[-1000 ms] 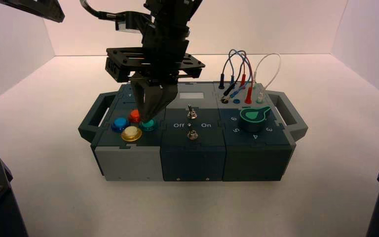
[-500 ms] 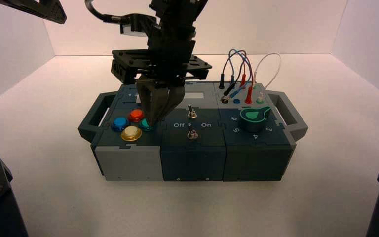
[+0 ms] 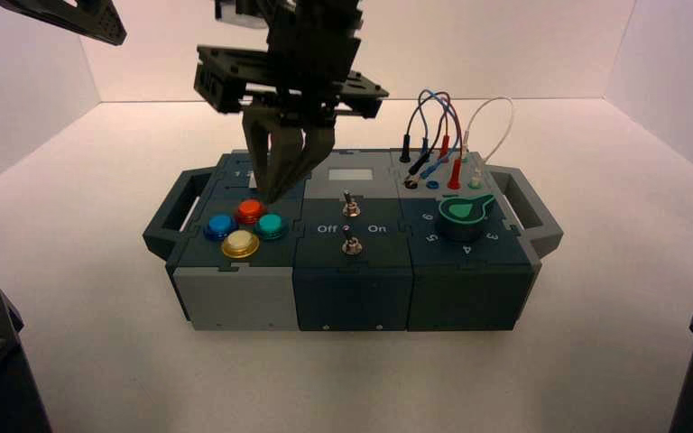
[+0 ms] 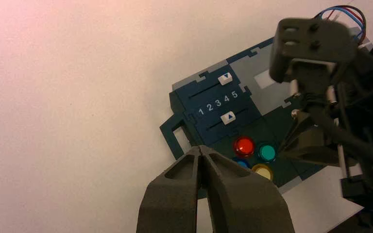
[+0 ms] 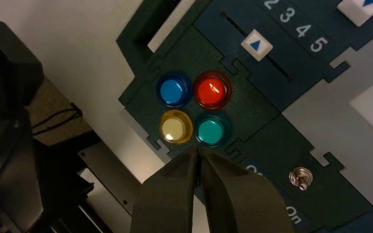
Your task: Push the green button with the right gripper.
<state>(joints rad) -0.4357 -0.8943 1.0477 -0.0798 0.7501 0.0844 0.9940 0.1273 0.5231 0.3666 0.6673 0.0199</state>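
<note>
Your largest thing is the table (image 3: pixel 595 361), its far edge well beyond the box (image 3: pixel 244 298), which lies lengthwise across it with the grey and dark front panels facing its near edge. Next in size comes your right pincer (image 3: pixel 269 200), at work over the left part of the box; its two fingers are closed, tips together, with nothing gripped between them. Your left pincer (image 4: pixel 200 147) waits above the table, on the left side of the box. Smallest is your target, the green button (image 3: pixel 271 225), toward the box's near left corner, the rightmost of four domes, with the red button (image 3: pixel 250 210), blue button (image 3: pixel 221 225) and yellow button (image 3: pixel 240 243) close by. The step in hand looks to be the rise after the press: your tips are near the green dome but apart from it, and whether it has been pushed you can't tell for sure. If not, keep the pincer closed, centre the tips over green, then lower straight down, clear of red and yellow.
</note>
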